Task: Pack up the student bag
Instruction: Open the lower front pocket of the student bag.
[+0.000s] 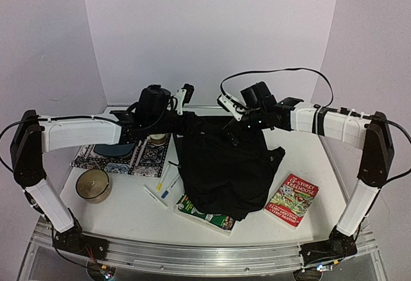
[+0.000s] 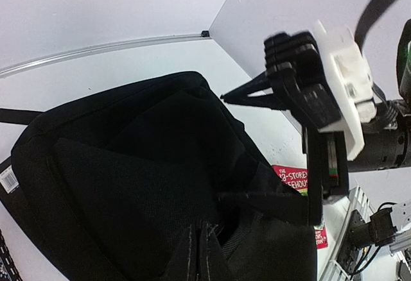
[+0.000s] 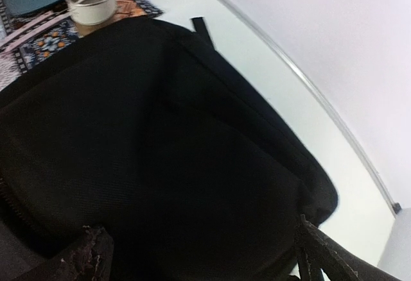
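The student bag [image 1: 221, 169], a large black fabric backpack, lies in the middle of the table with its top end raised toward the back. My left gripper [image 1: 191, 122] is at the bag's top left corner. In the left wrist view its fingers [image 2: 198, 246] are pressed together, pinching black bag fabric [image 2: 128, 165]. My right gripper [image 1: 235, 127] hangs at the top right of the bag. It is open wide, and bag fabric [image 3: 180, 153] fills the space between its two fingertips [image 3: 90, 255].
A red book [image 1: 292, 199] lies right of the bag, and a green book [image 1: 207, 215] pokes out under its near edge. Pens [image 1: 165, 181] lie to the left. A patterned mat [image 1: 122, 158] with a cup [image 1: 158, 140] and a round tin [image 1: 93, 185] sit further left.
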